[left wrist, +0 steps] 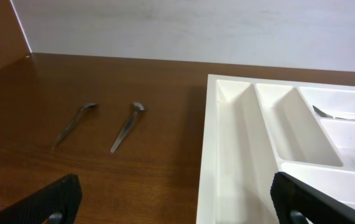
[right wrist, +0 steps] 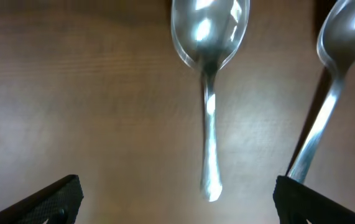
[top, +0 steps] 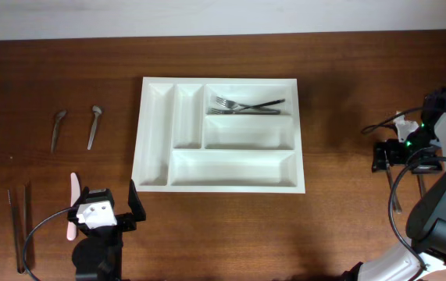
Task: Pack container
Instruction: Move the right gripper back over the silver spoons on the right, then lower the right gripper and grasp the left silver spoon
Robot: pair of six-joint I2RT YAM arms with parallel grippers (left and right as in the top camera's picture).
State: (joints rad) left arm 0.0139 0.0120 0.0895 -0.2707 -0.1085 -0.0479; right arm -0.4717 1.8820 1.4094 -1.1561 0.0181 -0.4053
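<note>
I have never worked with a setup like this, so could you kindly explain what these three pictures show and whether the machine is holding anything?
Two robot arms sit at a wooden table. One picture looks down from above; the other two come from cameras on each wrist. The left gripper and the right gripper are both open and hold nothing. In the middle lies a white cutlery tray with two forks in one compartment. Two small spoons lie left of it. The right wrist camera looks closely at two larger spoons on the table.
</note>
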